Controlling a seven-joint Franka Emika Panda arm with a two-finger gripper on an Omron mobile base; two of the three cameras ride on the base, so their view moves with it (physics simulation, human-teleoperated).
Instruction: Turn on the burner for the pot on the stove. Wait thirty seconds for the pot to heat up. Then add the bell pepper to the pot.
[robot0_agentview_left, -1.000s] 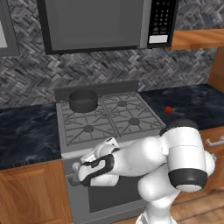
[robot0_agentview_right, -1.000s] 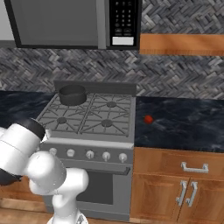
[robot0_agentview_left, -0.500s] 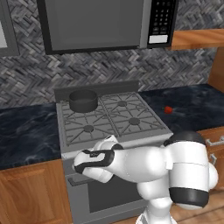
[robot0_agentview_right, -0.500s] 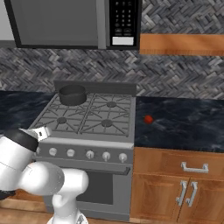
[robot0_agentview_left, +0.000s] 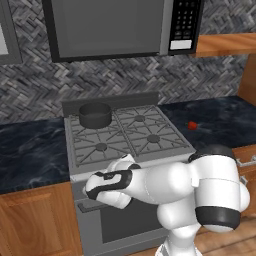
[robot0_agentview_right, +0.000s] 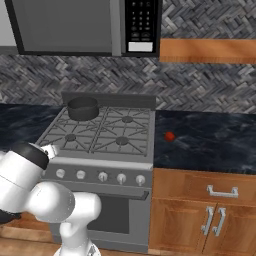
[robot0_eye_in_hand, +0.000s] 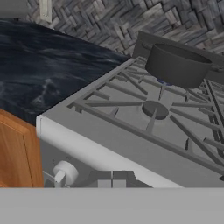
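The dark grey pot (robot0_agentview_left: 95, 115) (robot0_agentview_right: 83, 108) (robot0_eye_in_hand: 177, 65) stands on the back left burner of the stove (robot0_agentview_left: 150, 155) (robot0_agentview_right: 95, 165). A faint bluish tint shows under it in the hand view. The front left burner (robot0_eye_in_hand: 155, 109) is bare. On the dark counter right of the stove lies the red bell pepper (robot0_agentview_left: 192, 125) (robot0_agentview_right: 170, 135). My gripper (robot0_eye_in_hand: 109, 178) is low at the stove's front left corner, its tips side by side and shut on nothing. A pale knob (robot0_eye_in_hand: 65, 173) sits just left of them. My white forearm (robot0_agentview_left: 150, 182) covers the knob row in the left base view.
A row of pale knobs (robot0_agentview_right: 102, 176) runs along the stove front above the oven door. The microwave (robot0_agentview_left: 115, 27) hangs over the stove. Wooden cabinets (robot0_agentview_right: 205, 215) flank the stove, with dark counter (robot0_agentview_left: 30, 150) on both sides.
My arm's big joint has swung right and lower in the left base view. The hand has stayed by the stove's front left, shifting slightly. Pot and pepper have not moved.
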